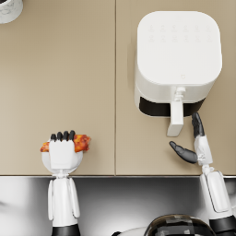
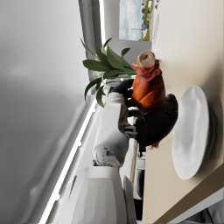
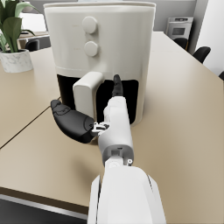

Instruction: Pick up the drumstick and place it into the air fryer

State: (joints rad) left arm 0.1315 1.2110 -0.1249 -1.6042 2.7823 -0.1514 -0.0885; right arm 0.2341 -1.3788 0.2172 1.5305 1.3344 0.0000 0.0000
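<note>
Drumstick (image 1: 82,142) in my left hand (image 1: 63,150), fingers wrapped round meaty middle, lifted just above plate (image 2: 192,131) at near left of tabletop (image 1: 92,83). Likely light, stiff, greasy; grip firm. Right hand (image 1: 191,145) empty, fingers spread, just beside air fryer (image 1: 177,55) handle (image 1: 175,117), far right.

Reddish-orange and brown glazed drumstick (image 1: 81,142) with a pale bone end, held at lower left of the head view in a hand (image 1: 63,145) with black fingers and a white back, over a plain white plate (image 2: 190,132). White air fryer (image 1: 177,53) at upper right, with a black opening behind its white handle (image 1: 175,117), and beside it the right hand (image 1: 193,143), black fingers on a white wrist. Plain beige table (image 1: 69,78) with thin darker seams, a white speckled pot (image 3: 17,60) of green leaves, and a grey metallic strip along the bottom.
</note>
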